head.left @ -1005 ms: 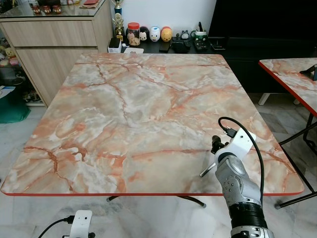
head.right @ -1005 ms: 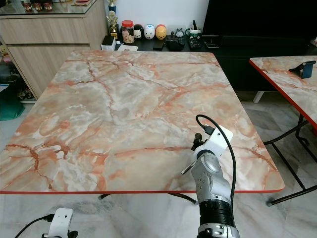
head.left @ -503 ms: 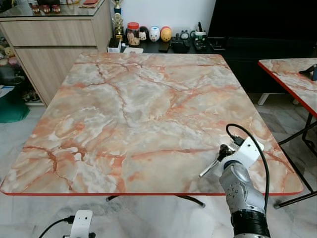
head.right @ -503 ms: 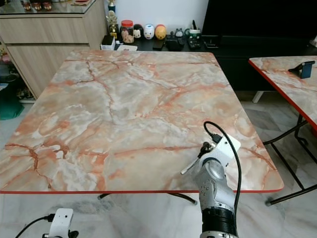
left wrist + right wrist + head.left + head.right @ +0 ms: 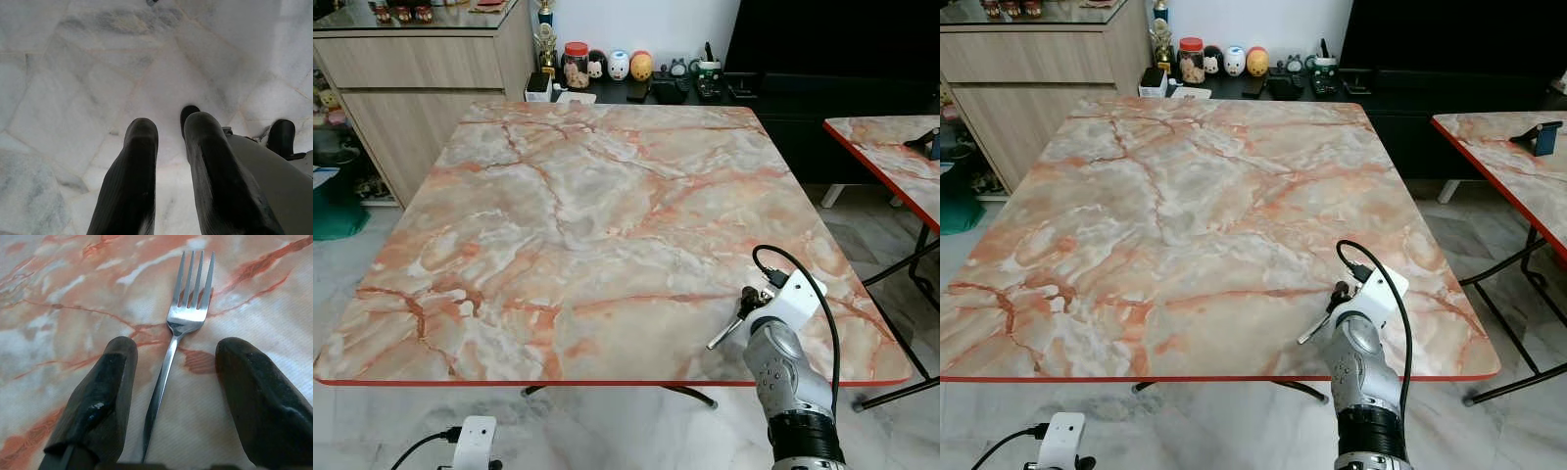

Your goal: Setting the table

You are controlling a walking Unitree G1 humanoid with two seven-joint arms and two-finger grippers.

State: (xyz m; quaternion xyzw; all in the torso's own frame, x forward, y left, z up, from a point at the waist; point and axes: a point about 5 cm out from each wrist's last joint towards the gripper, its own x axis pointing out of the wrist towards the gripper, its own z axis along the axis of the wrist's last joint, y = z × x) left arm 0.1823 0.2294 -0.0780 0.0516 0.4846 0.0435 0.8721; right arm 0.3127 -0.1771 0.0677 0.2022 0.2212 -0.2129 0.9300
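Right pincer [image 5: 171, 377] spread apart over the marble table [image 5: 587, 225], fork [image 5: 183, 318] lying between its fingers [image 5: 98, 401]

There is one fork [image 5: 183, 328] near the right. There are two marble tables: a big one [image 5: 587, 215] in the middle and another [image 5: 891, 162] at the far right. One wooden cabinet [image 5: 421, 83] stands far left.

right gripper [image 5: 171, 382] jaws spread, left gripper [image 5: 168, 132] hanging, jaws parted
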